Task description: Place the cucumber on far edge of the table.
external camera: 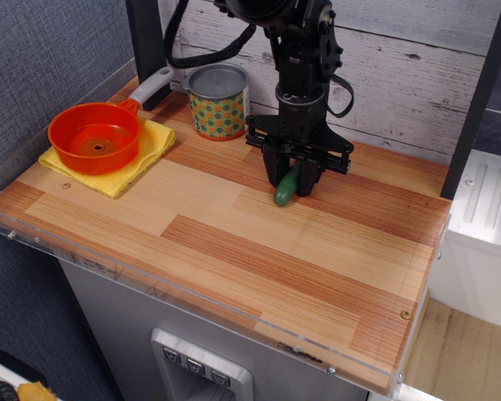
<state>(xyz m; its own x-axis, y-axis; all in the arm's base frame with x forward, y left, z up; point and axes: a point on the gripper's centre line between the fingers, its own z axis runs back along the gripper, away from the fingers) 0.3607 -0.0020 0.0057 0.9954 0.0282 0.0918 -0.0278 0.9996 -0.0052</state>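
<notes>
The dark-green cucumber [285, 188] lies on the striped wood table [234, 242], a little behind the table's middle. My black gripper [290, 182] is down over it, and its two fingers are closed against the cucumber's upper end. The cucumber's lower tip sticks out toward the front, resting on the wood. The upper end is hidden between the fingers.
A patterned can [219, 101] stands at the back, left of the gripper. An orange pan [96, 136] with a white handle sits on a yellow cloth [142, 154] at the back left. A white plank wall [417, 75] runs close behind. A clear acrylic rim [192, 296] edges the front.
</notes>
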